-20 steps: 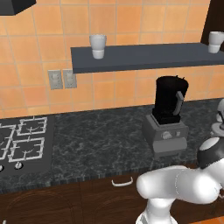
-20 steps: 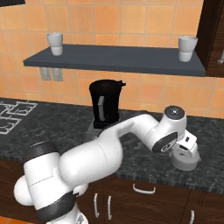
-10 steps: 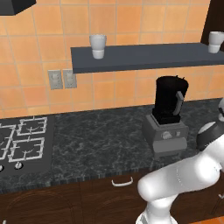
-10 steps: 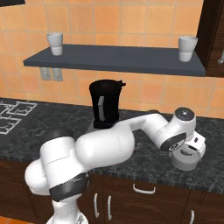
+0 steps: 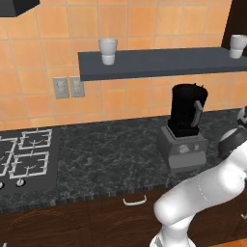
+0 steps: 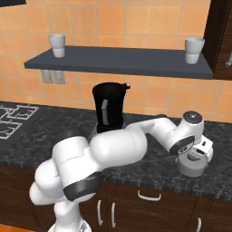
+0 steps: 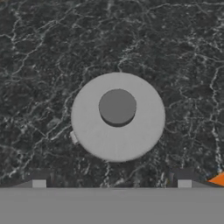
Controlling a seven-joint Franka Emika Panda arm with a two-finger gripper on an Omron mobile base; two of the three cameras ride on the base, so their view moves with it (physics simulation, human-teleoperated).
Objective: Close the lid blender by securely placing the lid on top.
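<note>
The blender stands on the dark counter, its black jar open at the top with the handle on its side and a knob on the grey base. The lid lies flat on the counter to the right of the blender, near the front edge. From above, the lid is a round grey disc with a darker knob in its centre. My gripper hangs directly over it, pointing down. It is open, with one fingertip on each side of the lid and nothing held.
A dark shelf above the blender carries two white cups. A gas hob lies far left, with wall outlets behind. A dark tall cabinet stands at the right. The counter's front edge runs close by the lid.
The arm has stretched further right, and the hand has settled a little to the right, over the lid. The blender and the lid have not moved.
</note>
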